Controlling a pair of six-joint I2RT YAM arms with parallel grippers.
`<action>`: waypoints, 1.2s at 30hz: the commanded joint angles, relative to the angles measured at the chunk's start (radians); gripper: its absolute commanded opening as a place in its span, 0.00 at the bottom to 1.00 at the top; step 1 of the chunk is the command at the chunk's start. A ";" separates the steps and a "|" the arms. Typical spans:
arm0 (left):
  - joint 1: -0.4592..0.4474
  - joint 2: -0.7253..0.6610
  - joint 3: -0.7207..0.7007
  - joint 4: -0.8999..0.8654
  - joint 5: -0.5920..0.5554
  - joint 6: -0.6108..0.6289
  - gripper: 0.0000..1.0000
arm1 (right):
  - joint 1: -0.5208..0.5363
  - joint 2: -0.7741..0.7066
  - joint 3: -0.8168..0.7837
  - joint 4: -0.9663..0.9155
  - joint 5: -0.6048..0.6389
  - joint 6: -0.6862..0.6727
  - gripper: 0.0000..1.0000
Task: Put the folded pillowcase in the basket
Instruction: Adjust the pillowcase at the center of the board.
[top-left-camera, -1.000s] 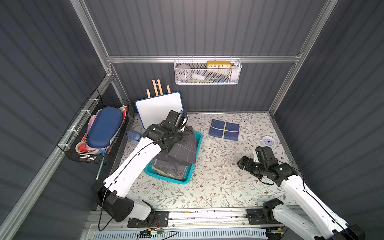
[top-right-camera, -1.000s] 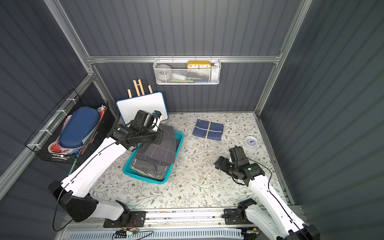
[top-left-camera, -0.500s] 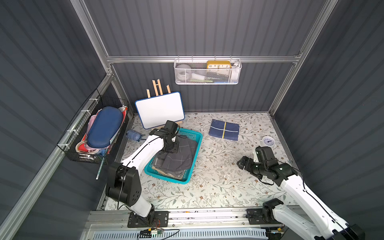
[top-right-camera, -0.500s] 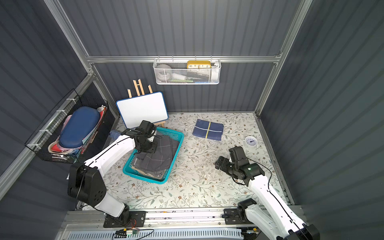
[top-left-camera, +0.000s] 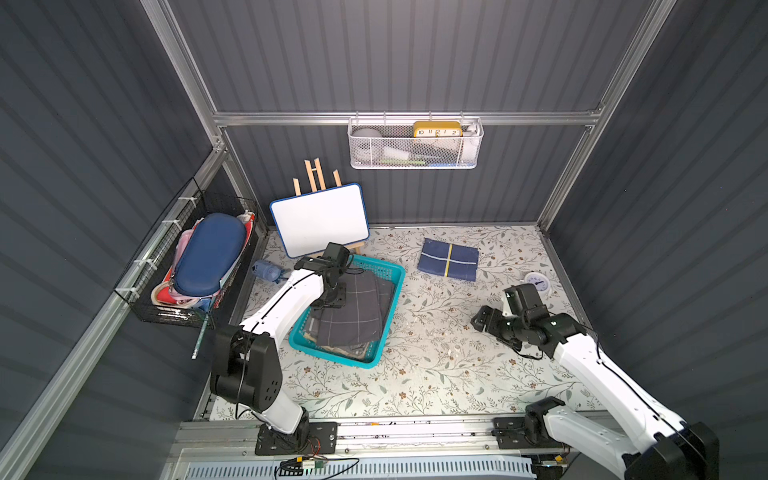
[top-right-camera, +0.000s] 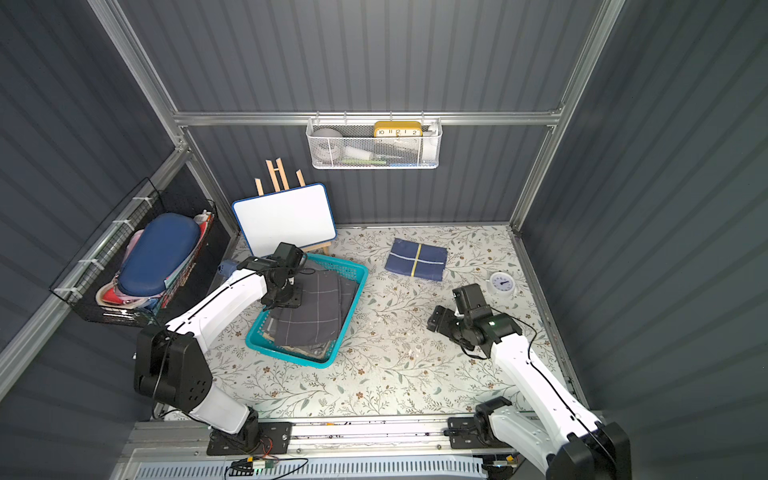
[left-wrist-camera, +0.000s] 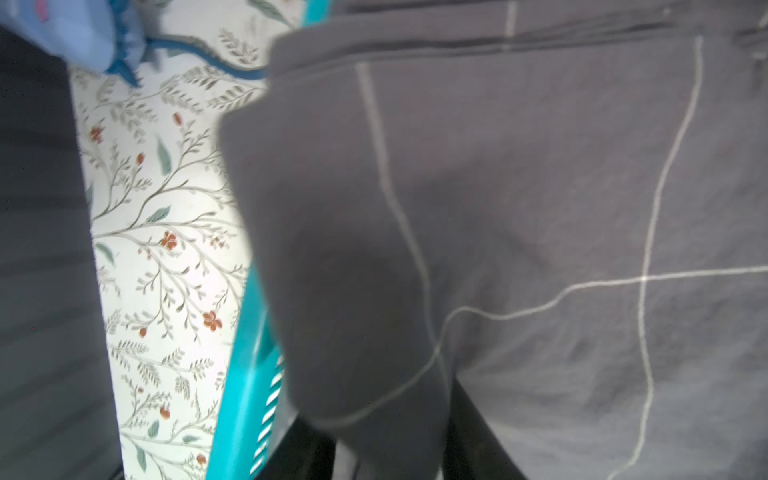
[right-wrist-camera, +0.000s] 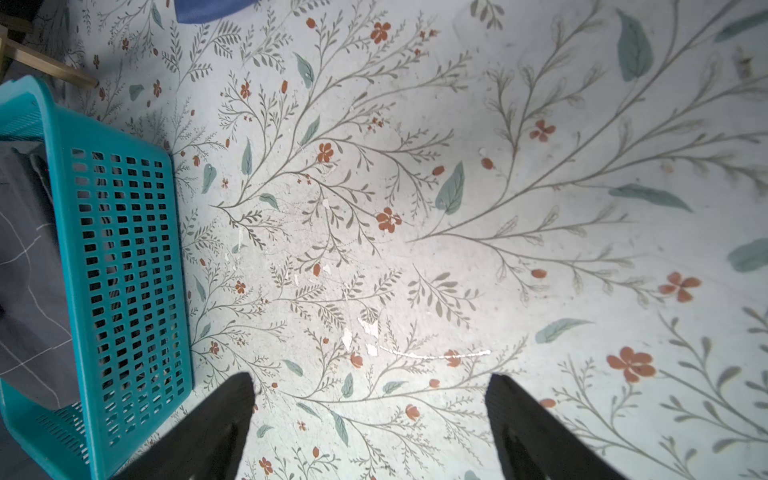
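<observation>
Grey pillowcase in teal basket, beneath L gripper; grip can't be told. R gripper spread wide, empty.

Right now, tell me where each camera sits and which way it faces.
Top views: high in front above the arm bases, looking down toward the back wall; both arms, left gripper and right gripper show.
Left wrist: on the left arm, close over the grey checked pillowcase in the teal basket; its dark fingers show, partly under cloth.
Right wrist: on the right arm, low over the floral table, facing the basket's perforated side; its black fingers stand apart.
Shared: all views show basket and pillowcase.
</observation>
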 joint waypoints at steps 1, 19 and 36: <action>0.008 -0.061 0.062 -0.063 -0.100 -0.084 0.41 | 0.009 0.069 0.080 0.027 0.031 -0.030 0.92; 0.006 -0.547 -0.147 0.414 0.511 -0.030 0.94 | 0.033 1.010 0.947 -0.072 0.259 -0.242 0.91; 0.008 -0.607 -0.250 0.517 0.481 -0.025 1.00 | 0.010 1.374 1.327 -0.249 0.304 -0.330 0.90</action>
